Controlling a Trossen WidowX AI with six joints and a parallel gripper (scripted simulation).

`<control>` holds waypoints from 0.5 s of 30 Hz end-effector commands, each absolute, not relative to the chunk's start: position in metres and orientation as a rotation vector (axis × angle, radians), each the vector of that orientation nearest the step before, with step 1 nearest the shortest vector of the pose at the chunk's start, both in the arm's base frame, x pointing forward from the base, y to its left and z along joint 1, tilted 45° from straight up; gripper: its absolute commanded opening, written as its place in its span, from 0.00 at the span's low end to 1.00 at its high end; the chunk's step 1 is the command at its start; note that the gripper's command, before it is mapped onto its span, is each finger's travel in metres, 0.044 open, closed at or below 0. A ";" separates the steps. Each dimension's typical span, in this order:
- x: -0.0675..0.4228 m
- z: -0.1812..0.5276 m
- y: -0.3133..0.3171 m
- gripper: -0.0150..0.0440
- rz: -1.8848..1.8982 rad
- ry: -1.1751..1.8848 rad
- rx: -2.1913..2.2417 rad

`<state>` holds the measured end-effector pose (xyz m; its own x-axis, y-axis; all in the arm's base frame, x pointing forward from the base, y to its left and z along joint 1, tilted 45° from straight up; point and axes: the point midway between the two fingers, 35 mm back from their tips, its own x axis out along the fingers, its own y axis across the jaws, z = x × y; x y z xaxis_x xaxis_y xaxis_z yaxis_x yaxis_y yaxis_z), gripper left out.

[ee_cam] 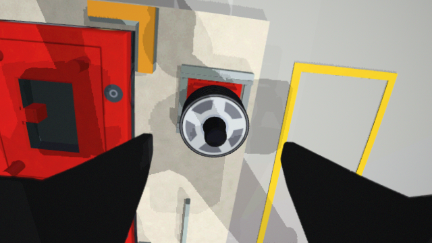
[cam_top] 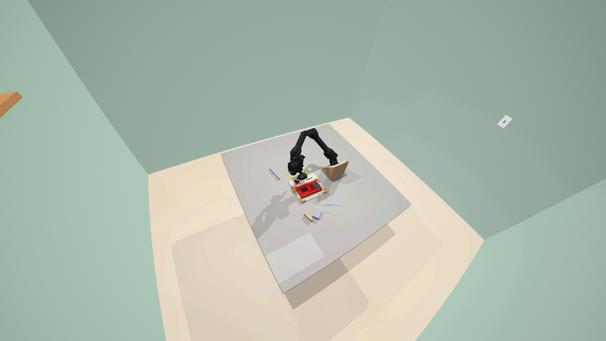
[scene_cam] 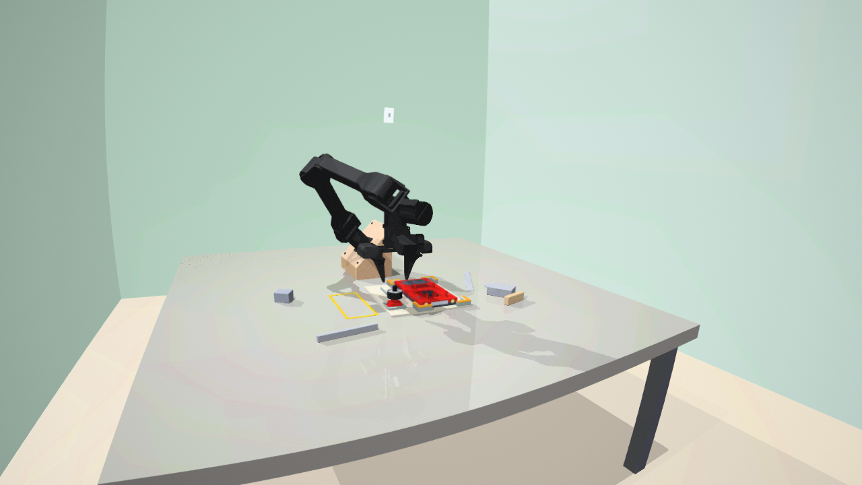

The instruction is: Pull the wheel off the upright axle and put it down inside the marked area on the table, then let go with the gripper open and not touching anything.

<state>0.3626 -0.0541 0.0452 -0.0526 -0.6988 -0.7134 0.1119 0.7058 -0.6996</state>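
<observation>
On the grey table (scene_cam: 542, 362), I see my arm (scene_cam: 355, 178) arched from its wooden wedge base (scene_cam: 361, 265), wrist pointing straight down over the cream mat (ee_cam: 209, 40). The red board (ee_cam: 67, 67) fills the mat beside an orange corner bracket (ee_cam: 148, 37). The yellow marked area (ee_cam: 388, 101) lies just beside the mat. My gripper (ee_cam: 219, 146) hangs spread apart, its 2 black fingers pinching nothing. The wheel (ee_cam: 229, 116) sits on its upright axle (ee_cam: 216, 131), below and between the fingertips, untouched.
</observation>
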 end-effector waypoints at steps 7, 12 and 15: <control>0.358 0.016 -0.082 0.76 -0.711 1.493 -0.520; 0.358 0.018 -0.081 0.63 -0.714 1.495 -0.510; 0.358 0.018 -0.081 0.60 -0.714 1.495 -0.510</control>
<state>0.3578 -0.0809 0.0179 -0.0615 -0.7016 -0.7099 0.1098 0.7022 -0.7035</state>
